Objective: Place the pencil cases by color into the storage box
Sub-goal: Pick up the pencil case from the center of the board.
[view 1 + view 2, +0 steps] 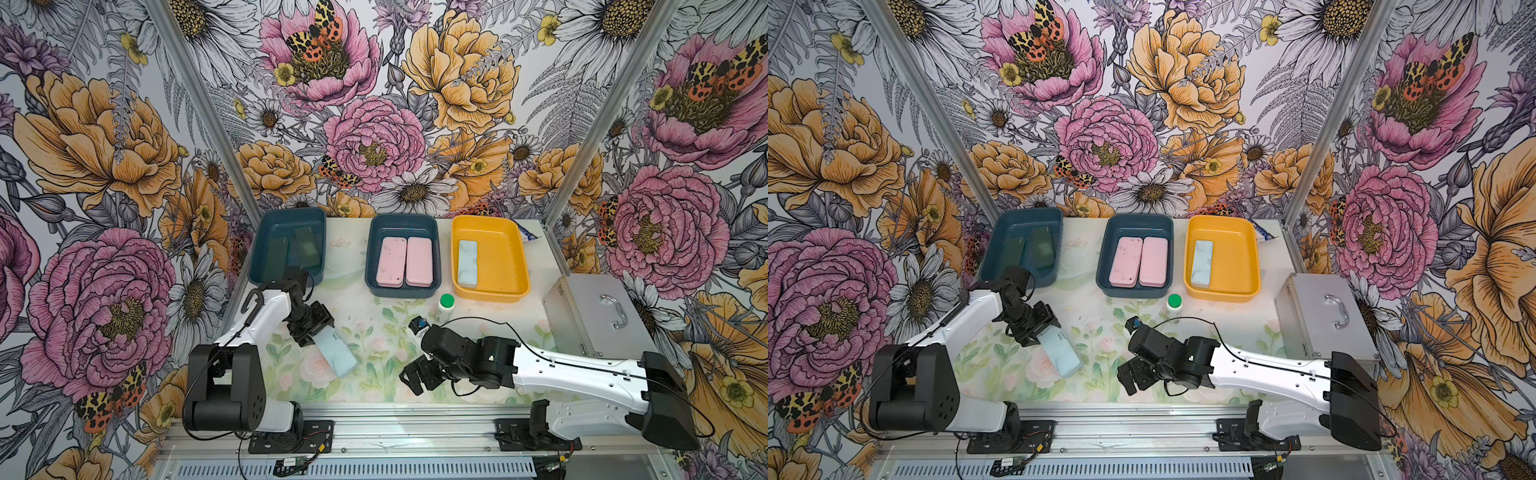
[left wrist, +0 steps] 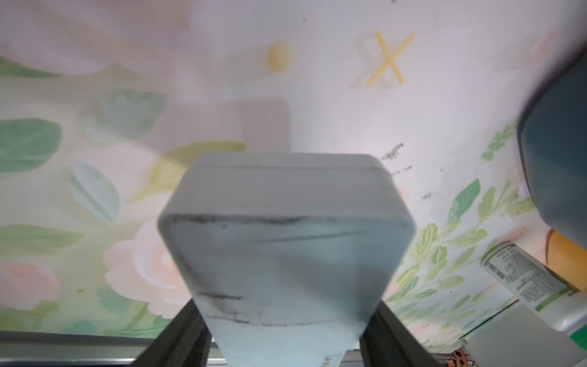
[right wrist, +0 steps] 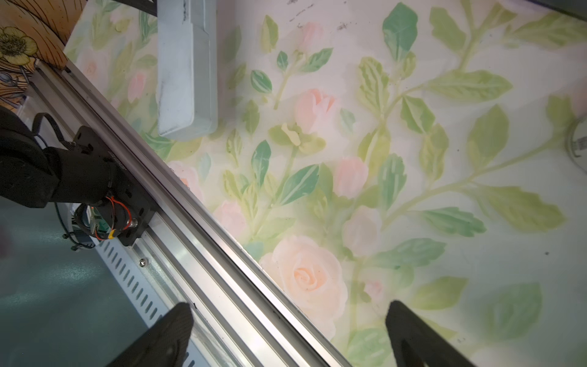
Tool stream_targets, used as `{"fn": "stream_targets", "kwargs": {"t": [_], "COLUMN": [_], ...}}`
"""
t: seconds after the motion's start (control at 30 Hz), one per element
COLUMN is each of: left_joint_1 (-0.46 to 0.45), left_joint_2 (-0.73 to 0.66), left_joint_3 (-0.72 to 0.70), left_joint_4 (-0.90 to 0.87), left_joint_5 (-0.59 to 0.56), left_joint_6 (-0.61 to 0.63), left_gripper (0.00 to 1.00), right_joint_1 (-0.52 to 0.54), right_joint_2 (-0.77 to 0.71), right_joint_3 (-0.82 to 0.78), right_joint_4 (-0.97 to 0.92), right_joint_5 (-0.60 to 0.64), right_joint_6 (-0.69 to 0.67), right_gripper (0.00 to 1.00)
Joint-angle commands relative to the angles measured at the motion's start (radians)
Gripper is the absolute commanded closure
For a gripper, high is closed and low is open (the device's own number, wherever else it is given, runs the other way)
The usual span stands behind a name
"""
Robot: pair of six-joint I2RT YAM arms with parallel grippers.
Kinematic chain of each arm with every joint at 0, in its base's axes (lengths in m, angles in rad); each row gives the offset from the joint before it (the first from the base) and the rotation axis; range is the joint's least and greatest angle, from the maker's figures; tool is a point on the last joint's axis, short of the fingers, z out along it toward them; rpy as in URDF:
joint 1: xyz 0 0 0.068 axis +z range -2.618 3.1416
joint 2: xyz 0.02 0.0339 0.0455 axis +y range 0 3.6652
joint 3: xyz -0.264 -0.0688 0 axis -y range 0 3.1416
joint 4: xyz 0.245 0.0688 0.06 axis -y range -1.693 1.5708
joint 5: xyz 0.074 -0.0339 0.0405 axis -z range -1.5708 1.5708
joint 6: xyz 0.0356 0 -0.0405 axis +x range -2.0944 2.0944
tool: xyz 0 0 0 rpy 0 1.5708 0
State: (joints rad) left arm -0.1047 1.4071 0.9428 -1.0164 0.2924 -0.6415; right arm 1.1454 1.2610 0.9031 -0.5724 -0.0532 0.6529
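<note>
My left gripper point(image 1: 311, 333) is shut on one end of a light blue pencil case point(image 1: 337, 352), which slants down toward the mat. In the left wrist view that pencil case point(image 2: 286, 254) fills the space between both black fingers point(image 2: 178, 340). A second light blue case point(image 1: 468, 262) lies in the yellow storage box point(image 1: 503, 257). Two pink cases point(image 1: 405, 262) lie side by side in the middle dark blue box point(image 1: 403, 218). Two dark green cases point(image 1: 291, 251) rest in the left dark blue box point(image 1: 291, 214). My right gripper point(image 1: 409, 380) hangs open and holds nothing over the table's front edge point(image 3: 289, 306).
A small white bottle with a green cap point(image 1: 446, 305) stands just in front of the boxes, between the middle and the yellow one. A silver metal case with a handle point(image 1: 590, 316) sits at the right. The aluminium rail point(image 1: 395, 432) runs along the front.
</note>
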Motion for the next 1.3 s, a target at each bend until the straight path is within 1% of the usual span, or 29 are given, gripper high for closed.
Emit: {"fn": "stream_targets", "kwargs": {"t": [0.0, 0.13, 0.27, 0.33, 0.43, 0.63, 0.8, 0.93, 1.0, 1.27], "left_joint_1": [-0.067, -0.08, -0.092, -0.104, -0.135, -0.172, -0.171, -0.173, -0.173, -0.178], "left_joint_2": [-0.038, -0.083, -0.117, -0.128, -0.139, -0.178, -0.213, -0.227, -0.229, -0.238], "left_joint_3": [0.027, 0.005, 0.005, 0.004, -0.001, -0.01, -0.029, -0.044, -0.045, -0.063], "left_joint_4": [0.045, 0.113, 0.181, 0.214, 0.268, 0.298, 0.301, 0.302, 0.301, 0.302], "left_joint_5": [0.075, 0.128, 0.171, 0.189, 0.221, 0.257, 0.277, 0.295, 0.303, 0.305], "left_joint_6": [-0.037, -0.077, -0.078, -0.076, -0.082, -0.101, -0.112, -0.114, -0.113, -0.116], "left_gripper": [0.36, 0.35, 0.35, 0.35, 0.35, 0.35, 0.35, 0.35, 0.35, 0.35], "right_joint_1": [-0.039, -0.101, -0.163, -0.178, -0.184, -0.196, -0.199, -0.207, -0.209, -0.208], "right_joint_2": [0.035, 0.081, 0.108, 0.127, 0.162, 0.192, 0.214, 0.25, 0.274, 0.358], "right_joint_3": [0.086, 0.163, 0.203, 0.22, 0.248, 0.255, 0.252, 0.263, 0.277, 0.355], "right_joint_4": [0.058, 0.062, 0.065, 0.064, 0.062, 0.06, 0.062, 0.061, 0.06, 0.059], "right_joint_5": [-0.152, -0.281, -0.382, -0.437, -0.478, -0.454, -0.39, -0.375, -0.374, -0.406], "right_joint_6": [-0.03, -0.02, 0.01, 0.015, 0.022, 0.02, 0.009, 0.0, -0.009, -0.032], "right_gripper": [0.02, 0.03, 0.04, 0.05, 0.05, 0.05, 0.06, 0.07, 0.11, 0.35]}}
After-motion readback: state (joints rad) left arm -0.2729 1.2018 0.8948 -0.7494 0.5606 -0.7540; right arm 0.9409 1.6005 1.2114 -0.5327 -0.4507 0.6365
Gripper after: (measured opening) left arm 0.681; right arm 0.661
